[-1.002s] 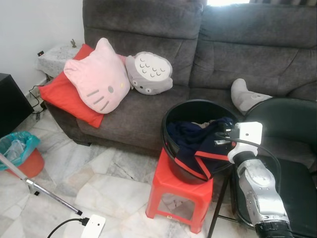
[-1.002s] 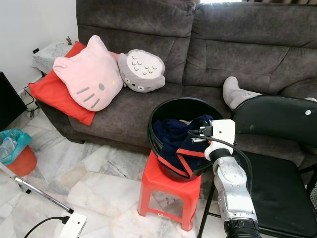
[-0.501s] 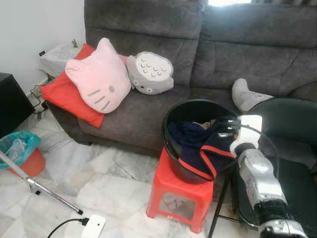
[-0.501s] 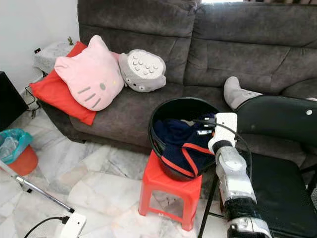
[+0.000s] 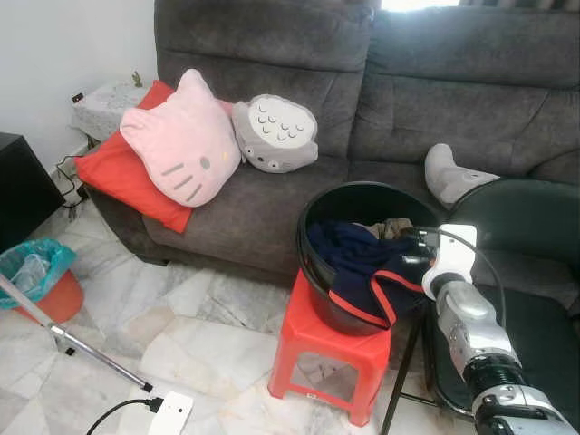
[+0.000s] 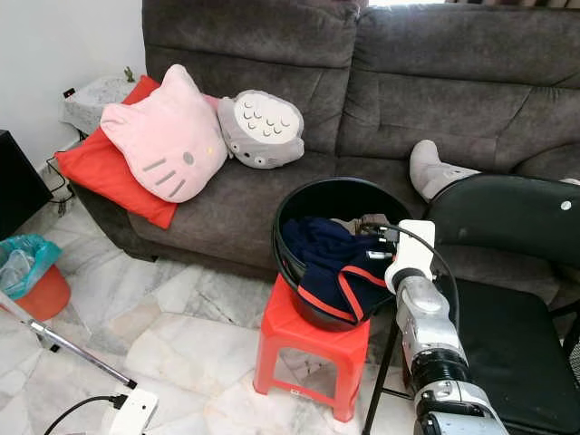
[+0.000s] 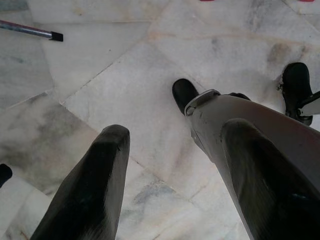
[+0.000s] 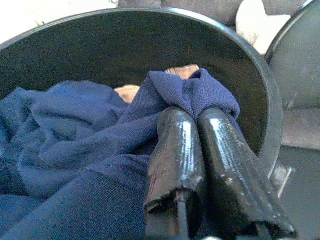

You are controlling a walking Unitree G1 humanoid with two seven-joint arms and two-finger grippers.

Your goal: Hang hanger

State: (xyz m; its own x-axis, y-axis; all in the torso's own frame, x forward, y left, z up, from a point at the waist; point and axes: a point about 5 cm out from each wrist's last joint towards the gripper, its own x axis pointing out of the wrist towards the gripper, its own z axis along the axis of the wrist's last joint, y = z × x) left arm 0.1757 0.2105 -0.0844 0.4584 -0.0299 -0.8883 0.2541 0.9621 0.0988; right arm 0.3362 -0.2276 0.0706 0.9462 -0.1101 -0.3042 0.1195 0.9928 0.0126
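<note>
Where basin [image 8: 260, 100] holds laundry — right claw [image 8: 192, 112] pinched on navy garment [image 8: 75, 145].

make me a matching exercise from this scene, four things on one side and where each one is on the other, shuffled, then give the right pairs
Things:
1. navy garment
2. black basin
3. pink cat cushion
4. right gripper

Places or states:
A. standing on the red stool
B. leaning on the grey sofa, over a red cushion
C. fingers closed on a fold of cloth inside the basin
D. piled in the basin, with a red-trimmed edge draped over its front rim

Pairs: 1-D, 2-A, 3-B, 4-C
</note>
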